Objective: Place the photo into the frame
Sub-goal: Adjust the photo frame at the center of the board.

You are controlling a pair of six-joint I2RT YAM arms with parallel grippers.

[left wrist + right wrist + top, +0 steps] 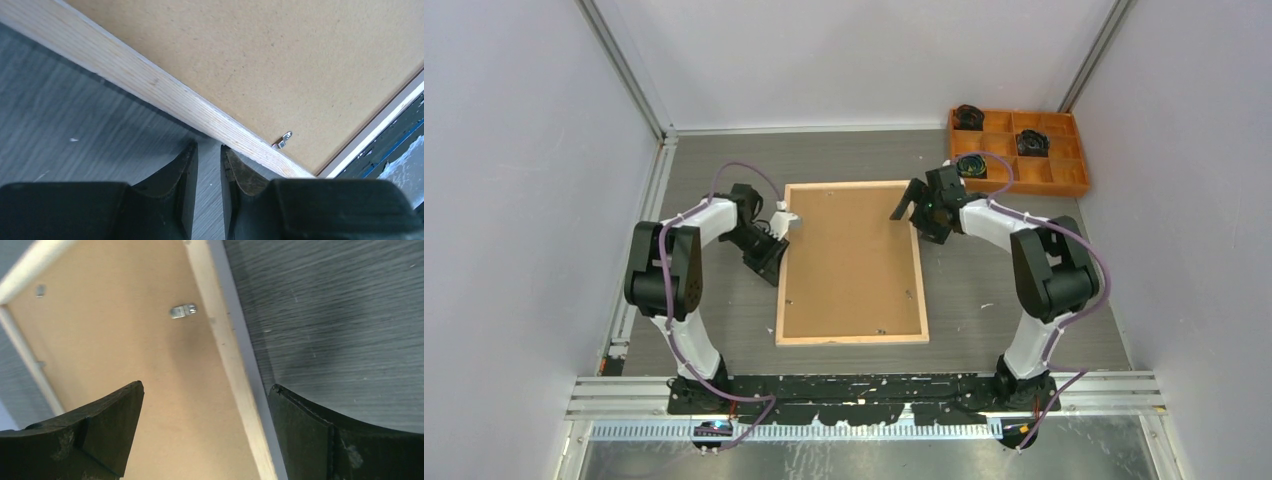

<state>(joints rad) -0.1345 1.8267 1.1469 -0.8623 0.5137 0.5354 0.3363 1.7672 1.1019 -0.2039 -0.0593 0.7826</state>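
The frame (854, 340) lies back up in the middle of the table, its light wood rails around a plain brown backing board (849, 260). The photo is hidden. My left gripper (771, 262) sits low beside the frame's left rail (150, 85). Its jaws are almost together with a narrow empty gap (209, 150). My right gripper (906, 208) hangs open over the frame's right rail (225, 350) near the far right corner. One finger is over the board (125, 340) and the other over the table, holding nothing (206, 387).
Small metal tabs (283, 139) (183, 310) sit at the board's edge inside the rails. An orange compartment tray (1049, 187) at the far right holds black coiled items (1031, 142). White walls enclose the table on three sides.
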